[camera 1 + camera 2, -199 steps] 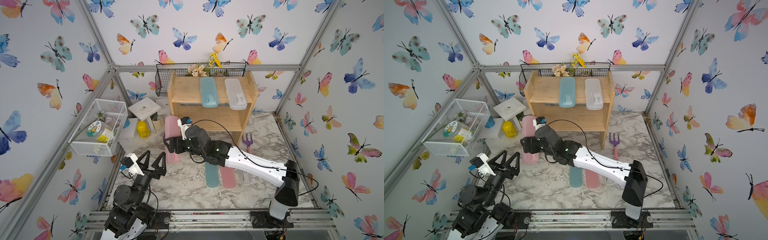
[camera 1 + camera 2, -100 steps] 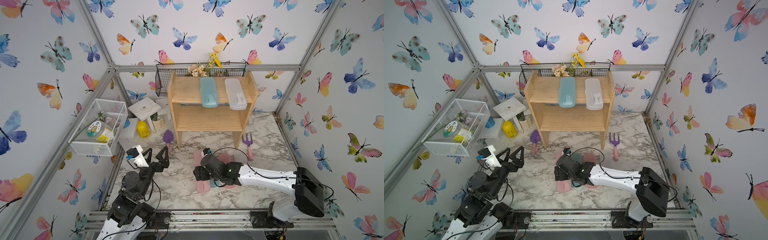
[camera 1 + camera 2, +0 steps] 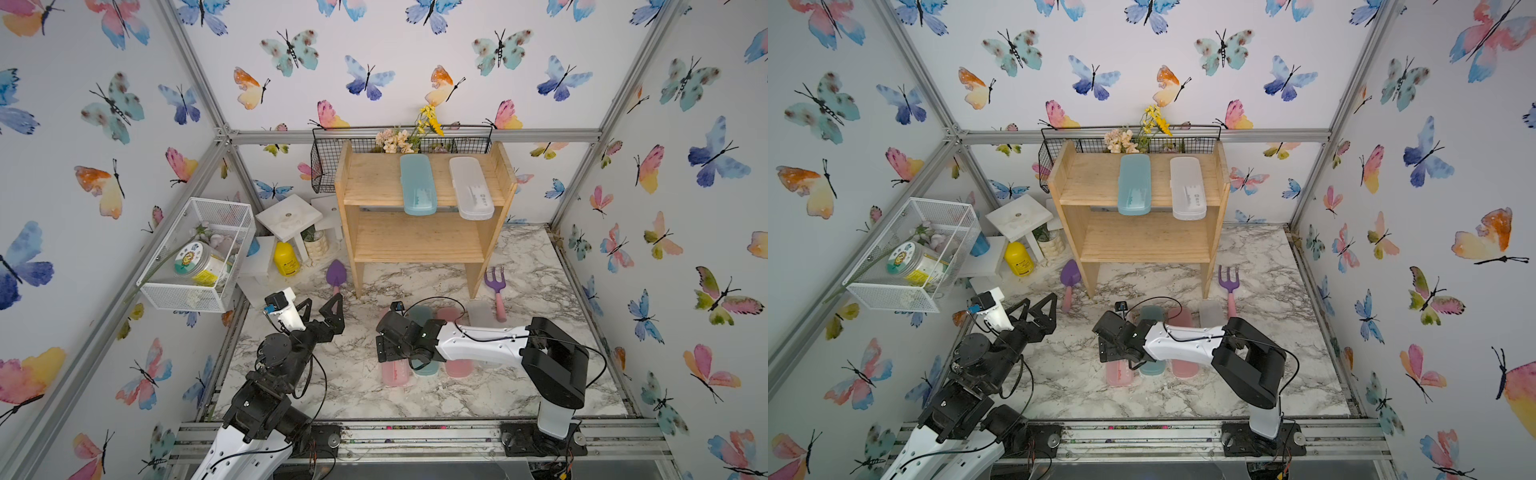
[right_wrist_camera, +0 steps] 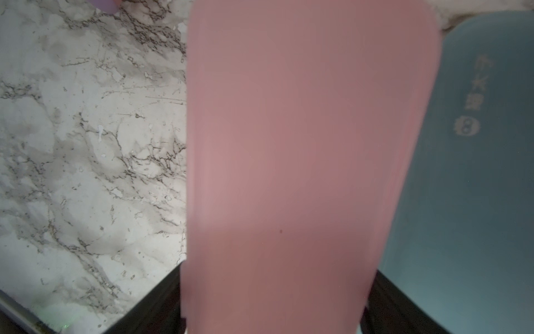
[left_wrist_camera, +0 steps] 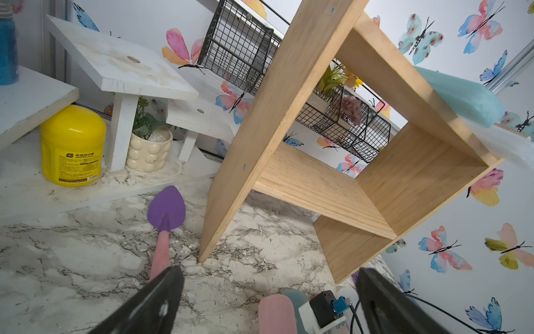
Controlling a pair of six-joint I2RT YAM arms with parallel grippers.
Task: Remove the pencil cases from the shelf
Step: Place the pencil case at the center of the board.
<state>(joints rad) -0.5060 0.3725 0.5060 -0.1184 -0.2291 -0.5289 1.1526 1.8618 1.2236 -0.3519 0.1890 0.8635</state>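
In both top views the shelf point(image 3: 415, 245) point(image 3: 1142, 241) is seen at the back of the marble table point(image 3: 357, 390) point(image 3: 1075, 386). 2 pencil cases are laid on its top tier: a teal top case point(image 3: 417, 185) point(image 3: 1134, 185) and, just beside it, a white top case point(image 3: 471, 188) point(image 3: 1187, 188). Both are poked out over the front edge. 4 more cases are laid flat in a row on the table in front of the shelf: a near pink case point(image 3: 395, 374) point(image 3: 1119, 374), a table teal case point(image 3: 426, 368) point(image 3: 1152, 368), a far pink case point(image 3: 458, 368) point(image 3: 1183, 368) and a table white case point(image 3: 481, 313) point(image 3: 1209, 311), all partly hidden by the R arm. The R gripper point(image 3: 388, 351) point(image 3: 1111, 353) is held low over the near pink case. The L gripper point(image 3: 322, 300) point(image 3: 1040, 299) is held up near the purple trowel point(image 3: 336, 276) point(image 3: 1070, 276), jaws spread wide, w/ nothing in them. In the L wrist view the L gripper point(image 5: 268, 270) is seen w/ fingers far apart and the table, the ends of the near pink case and the table teal case, and part of the R gripper btwn them. The shelf point(image 5: 318, 185) is seen ahead, w/ the teal top case point(image 5: 462, 98) stuck out from its top tier. In the R wrist view the middle is filled by the near pink case point(image 4: 289, 159), flat on the table, w/ the table teal case point(image 4: 476, 202) right beside it. The R gripper point(image 4: 277, 270) has its black fingers point(image 4: 156, 306) set one on each side of the near pink case, right up against its edges. Whether it's squeezed or let go can't be told.
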